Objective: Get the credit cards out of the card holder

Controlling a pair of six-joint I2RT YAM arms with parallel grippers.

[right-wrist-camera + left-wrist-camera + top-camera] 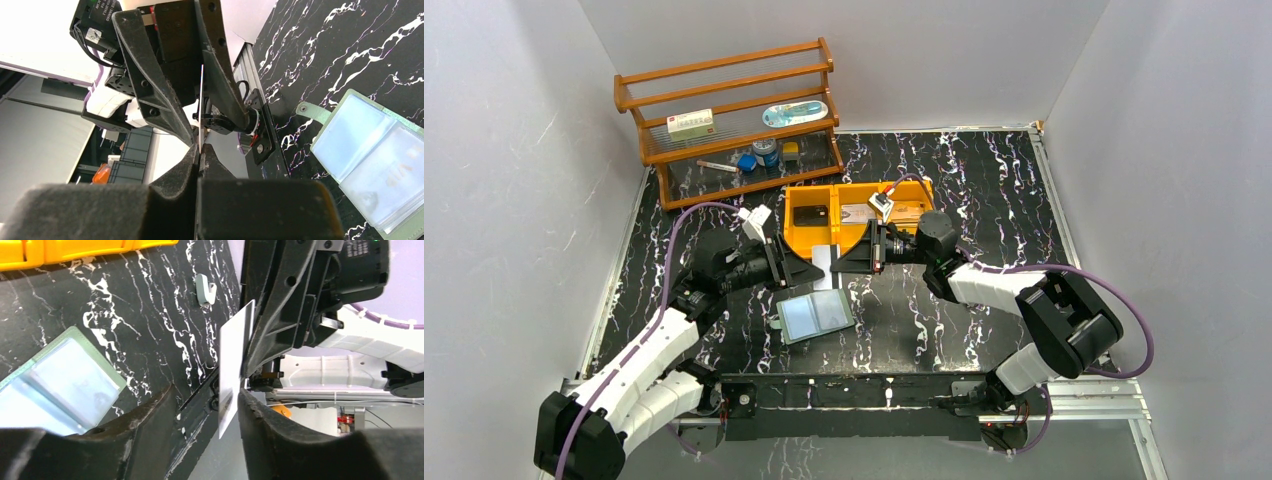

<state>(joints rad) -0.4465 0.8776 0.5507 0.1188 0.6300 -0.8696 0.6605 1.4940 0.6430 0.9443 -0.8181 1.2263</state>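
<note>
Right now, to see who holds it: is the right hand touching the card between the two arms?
Touching. In the right wrist view the right hand is pinched shut on the edge-on card.

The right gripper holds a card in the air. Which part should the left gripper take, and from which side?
Probably best: take the card at its free end, opposite the right gripper, coming head-on. It stands edge-on inside the open left gripper, flat faces toward its jaws.
</note>
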